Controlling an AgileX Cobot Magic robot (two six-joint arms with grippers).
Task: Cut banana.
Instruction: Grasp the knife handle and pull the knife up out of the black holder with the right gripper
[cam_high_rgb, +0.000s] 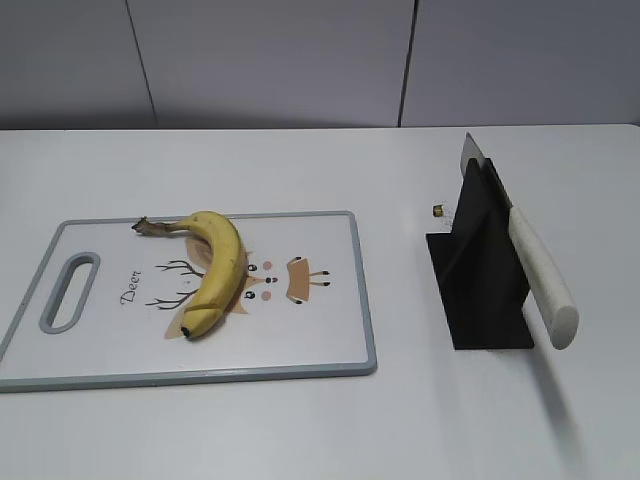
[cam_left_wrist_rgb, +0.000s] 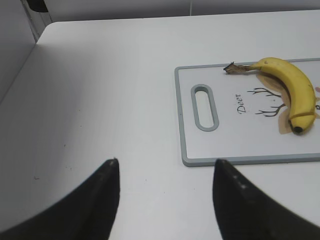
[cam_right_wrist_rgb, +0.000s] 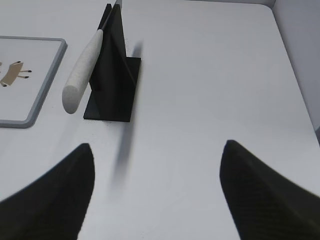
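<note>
The yellow banana (cam_high_rgb: 215, 270) lies on a white cutting board (cam_high_rgb: 320, 340) with a grey rim, stem toward the back left, black tip toward the front. It also shows in the left wrist view (cam_left_wrist_rgb: 292, 92). A knife with a white handle (cam_high_rgb: 540, 275) rests in a black stand (cam_high_rgb: 480, 265) to the right of the board; the right wrist view shows the handle (cam_right_wrist_rgb: 82, 70) too. My left gripper (cam_left_wrist_rgb: 165, 165) is open and empty over bare table left of the board. My right gripper (cam_right_wrist_rgb: 157, 150) is open and empty, in front and to the right of the stand. Neither gripper shows in the exterior view.
The board (cam_left_wrist_rgb: 200, 145) has a handle slot (cam_left_wrist_rgb: 205, 107) at its left end and a deer drawing. A small brass-coloured object (cam_high_rgb: 438, 210) lies on the white table behind the stand. A grey wall runs along the table's back edge.
</note>
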